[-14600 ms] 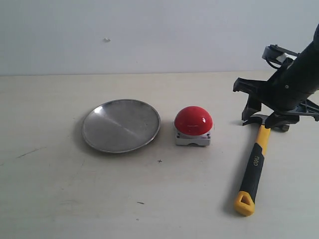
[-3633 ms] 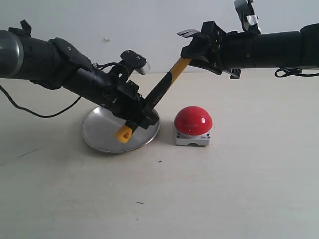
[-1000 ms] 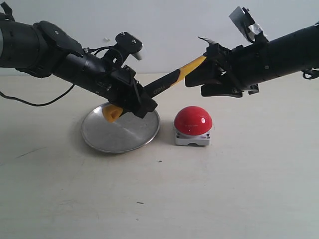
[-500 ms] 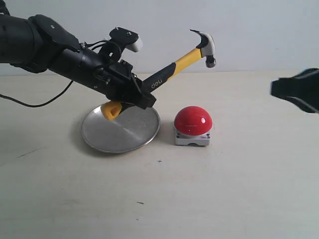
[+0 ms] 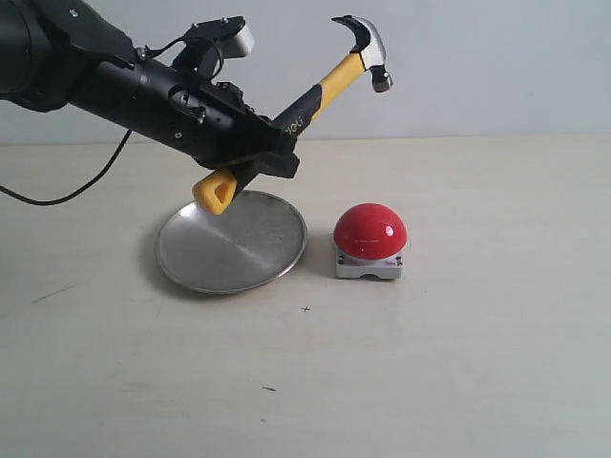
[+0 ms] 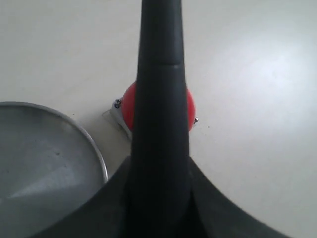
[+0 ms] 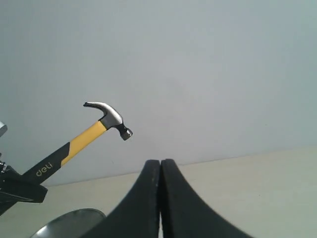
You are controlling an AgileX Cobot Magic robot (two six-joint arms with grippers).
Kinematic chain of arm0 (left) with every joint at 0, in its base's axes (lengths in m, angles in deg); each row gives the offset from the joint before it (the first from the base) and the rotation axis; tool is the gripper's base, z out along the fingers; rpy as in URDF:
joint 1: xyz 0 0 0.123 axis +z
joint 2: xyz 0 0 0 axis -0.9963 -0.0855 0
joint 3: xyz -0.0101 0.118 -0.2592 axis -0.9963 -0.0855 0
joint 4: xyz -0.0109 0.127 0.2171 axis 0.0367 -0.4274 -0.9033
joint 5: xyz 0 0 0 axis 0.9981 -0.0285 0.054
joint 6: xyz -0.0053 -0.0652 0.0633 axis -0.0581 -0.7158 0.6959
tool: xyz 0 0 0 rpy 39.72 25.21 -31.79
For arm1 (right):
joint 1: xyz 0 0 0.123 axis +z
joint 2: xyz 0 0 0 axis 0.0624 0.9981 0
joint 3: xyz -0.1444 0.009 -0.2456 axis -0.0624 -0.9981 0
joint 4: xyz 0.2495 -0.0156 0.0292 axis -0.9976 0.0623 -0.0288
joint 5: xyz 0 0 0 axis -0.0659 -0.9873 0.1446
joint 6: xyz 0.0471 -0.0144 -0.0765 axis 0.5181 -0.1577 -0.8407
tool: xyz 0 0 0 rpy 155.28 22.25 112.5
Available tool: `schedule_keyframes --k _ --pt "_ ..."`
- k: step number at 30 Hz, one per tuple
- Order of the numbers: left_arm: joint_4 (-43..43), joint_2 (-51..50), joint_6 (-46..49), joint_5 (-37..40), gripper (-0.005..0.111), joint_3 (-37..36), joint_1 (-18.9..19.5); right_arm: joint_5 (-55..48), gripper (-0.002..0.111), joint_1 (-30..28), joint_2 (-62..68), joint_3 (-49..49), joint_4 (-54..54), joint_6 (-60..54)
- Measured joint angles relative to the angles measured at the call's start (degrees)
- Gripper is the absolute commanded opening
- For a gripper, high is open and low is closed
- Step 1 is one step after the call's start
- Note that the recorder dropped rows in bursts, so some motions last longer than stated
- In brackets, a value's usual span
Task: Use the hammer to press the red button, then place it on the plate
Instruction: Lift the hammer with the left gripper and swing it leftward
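Observation:
My left gripper (image 5: 258, 157) is shut on the hammer (image 5: 320, 91) at the black part of its handle, holding it tilted in the air. The dark steel head points up and right, high above the red button (image 5: 370, 231); the yellow looped end hangs over the plate (image 5: 191, 272). In the left wrist view the black handle (image 6: 161, 99) runs over the red button (image 6: 127, 105), with the plate (image 6: 74, 130) beside it. My right gripper (image 7: 160, 166) is shut on nothing and out of the exterior view; its camera sees the hammer (image 7: 94, 130) from afar.
The button sits on its grey square base (image 5: 368, 267) just right of the plate on a pale tabletop (image 5: 458, 363). A black cable (image 5: 76, 186) trails from the left arm. A plain white wall stands behind.
The right gripper let go of the hammer head and pulled out of the exterior view to the right. The left arm has lifted the hammer higher, its head swinging up and slightly left.

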Motion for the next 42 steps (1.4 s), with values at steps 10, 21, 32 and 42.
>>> schedule_keyframes --k 10,21,32,42 --pt "-34.32 5.12 -34.83 3.76 0.0 0.0 -6.91 -1.76 0.0 0.0 -2.34 -6.94 -1.28 0.0" --pt "-58.87 7.97 -77.04 10.2 0.0 0.0 -22.85 -7.6 0.0 0.0 -2.34 -8.86 -1.52 0.0" --pt "-77.28 7.97 -98.81 8.22 0.0 -1.87 -35.09 -1.09 0.0 0.0 -2.34 -9.55 5.51 2.54" --pt "-84.83 7.97 -105.48 -3.69 0.0 -13.99 -34.46 -1.09 0.0 0.0 -2.34 -9.55 5.98 2.54"
